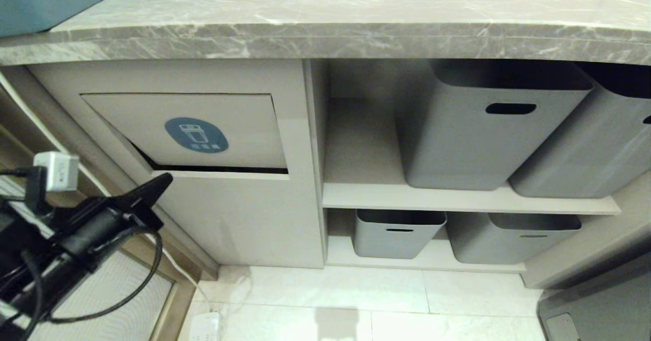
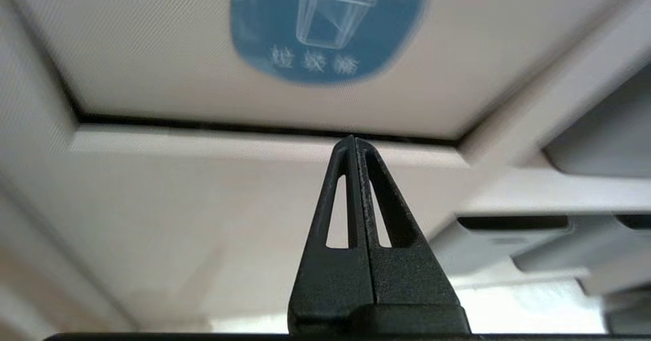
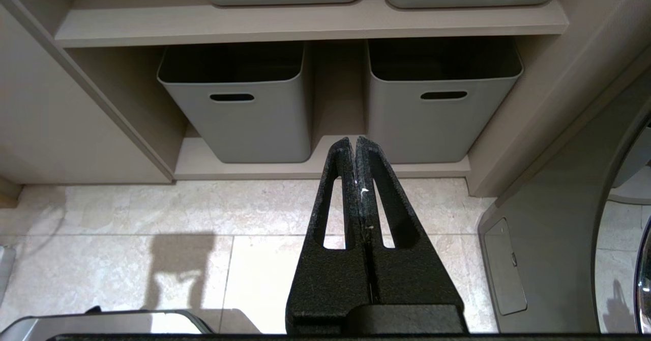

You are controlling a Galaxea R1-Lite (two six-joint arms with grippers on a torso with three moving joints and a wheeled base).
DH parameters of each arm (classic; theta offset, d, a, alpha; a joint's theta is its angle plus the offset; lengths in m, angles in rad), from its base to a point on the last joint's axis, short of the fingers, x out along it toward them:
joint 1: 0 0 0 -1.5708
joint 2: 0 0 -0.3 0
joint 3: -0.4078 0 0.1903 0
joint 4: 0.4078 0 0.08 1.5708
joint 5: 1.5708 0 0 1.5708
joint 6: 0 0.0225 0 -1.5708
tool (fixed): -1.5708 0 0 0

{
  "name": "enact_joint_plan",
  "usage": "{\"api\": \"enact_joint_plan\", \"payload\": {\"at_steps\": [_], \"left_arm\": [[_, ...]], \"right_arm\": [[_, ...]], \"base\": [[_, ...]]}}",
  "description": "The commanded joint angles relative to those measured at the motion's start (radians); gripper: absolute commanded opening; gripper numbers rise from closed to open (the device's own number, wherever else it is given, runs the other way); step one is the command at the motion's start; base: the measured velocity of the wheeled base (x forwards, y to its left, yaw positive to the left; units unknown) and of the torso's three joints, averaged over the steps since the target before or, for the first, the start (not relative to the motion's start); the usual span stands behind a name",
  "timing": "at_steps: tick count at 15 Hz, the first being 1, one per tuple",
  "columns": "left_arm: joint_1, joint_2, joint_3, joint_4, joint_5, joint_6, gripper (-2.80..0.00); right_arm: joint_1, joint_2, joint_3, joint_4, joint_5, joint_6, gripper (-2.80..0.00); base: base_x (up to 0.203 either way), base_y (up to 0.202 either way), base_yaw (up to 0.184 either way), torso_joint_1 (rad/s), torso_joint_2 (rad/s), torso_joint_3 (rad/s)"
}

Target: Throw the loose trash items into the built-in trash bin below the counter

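No trash scraps showing. I'm seeing the trash bin flap, blue sticker on it, sitting below the worktop with its lower edge ajar. My left gripper is pointing at that edge, jaws pressed together, holding nothing. Right gripper is hanging clamped empty over floor tiles, facing grey tubs.

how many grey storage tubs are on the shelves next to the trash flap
4. Two on the upper shelf, left tub and right tub; two on the lower shelf, left and right. More may sit beyond the right edge.
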Motion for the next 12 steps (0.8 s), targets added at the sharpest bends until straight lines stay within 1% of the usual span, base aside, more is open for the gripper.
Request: {"api": "enact_joint_plan", "payload": {"at_steps": [1, 2, 3, 4, 5, 6, 7, 8, 9, 10, 11, 12], "left_arm": [[0.003, -0.159, 0.112, -0.008, 0.001, 0.000, -2.80], [0.007, -0.235, 0.184, -0.003, 0.005, 0.001, -2.80], [0.013, -0.331, 0.214, 0.038, 0.009, 0.002, -2.80], [0.018, -0.449, 0.213, 0.124, 0.010, 0.003, -2.80], [0.022, -0.584, 0.203, 0.255, 0.012, 0.004, -2.80], [0.026, -0.736, 0.182, 0.438, 0.014, 0.007, -2.80], [0.029, -0.879, 0.159, 0.626, 0.016, 0.011, -2.80], [0.031, -1.039, 0.135, 0.846, 0.023, 0.024, -2.80], [0.037, -1.189, 0.117, 1.040, 0.037, 0.041, -2.80], [0.044, -1.319, 0.108, 1.198, 0.062, 0.056, -2.80], [0.051, -1.434, 0.109, 1.336, 0.105, 0.071, -2.80], [0.056, -1.518, 0.118, 1.425, 0.163, 0.079, -2.80]], "right_arm": [[0.000, 0.001, 0.002, 0.000, 0.000, 0.000, -2.80], [0.000, 0.001, 0.001, 0.000, 0.000, 0.000, -2.80], [0.000, 0.001, 0.002, 0.000, 0.000, 0.001, -2.80], [0.000, 0.001, 0.002, -0.002, 0.000, 0.001, -2.80], [0.000, 0.001, 0.002, 0.000, 0.000, 0.001, -2.80], [0.000, 0.001, 0.002, 0.000, 0.000, 0.001, -2.80], [0.000, 0.001, 0.002, 0.000, 0.000, 0.001, -2.80], [0.000, 0.001, 0.001, 0.000, 0.000, 0.001, -2.80], [0.000, 0.001, 0.000, -0.001, 0.000, 0.001, -2.80], [0.000, 0.001, 0.002, 0.000, 0.000, 0.001, -2.80], [0.000, 0.001, 0.002, -0.002, 0.000, 0.000, -2.80], [0.000, 0.001, 0.002, -0.001, 0.000, 0.001, -2.80]], "base": [[0.000, 0.000, 0.000, 0.000, 0.00, 0.000], [0.000, 0.000, 0.000, 0.000, 0.00, 0.000], [0.000, 0.000, 0.000, 0.000, 0.00, 0.000], [0.000, 0.000, 0.000, 0.000, 0.00, 0.000], [0.000, 0.000, 0.000, 0.000, 0.00, 0.000], [0.000, 0.000, 0.000, 0.000, 0.00, 0.000], [0.000, 0.000, 0.000, 0.000, 0.00, 0.000], [0.000, 0.000, 0.000, 0.000, 0.00, 0.000], [0.000, 0.000, 0.000, 0.000, 0.00, 0.000], [0.000, 0.000, 0.000, 0.000, 0.00, 0.000], [0.000, 0.000, 0.000, 0.000, 0.00, 0.000], [0.000, 0.000, 0.000, 0.000, 0.00, 0.000]]}}
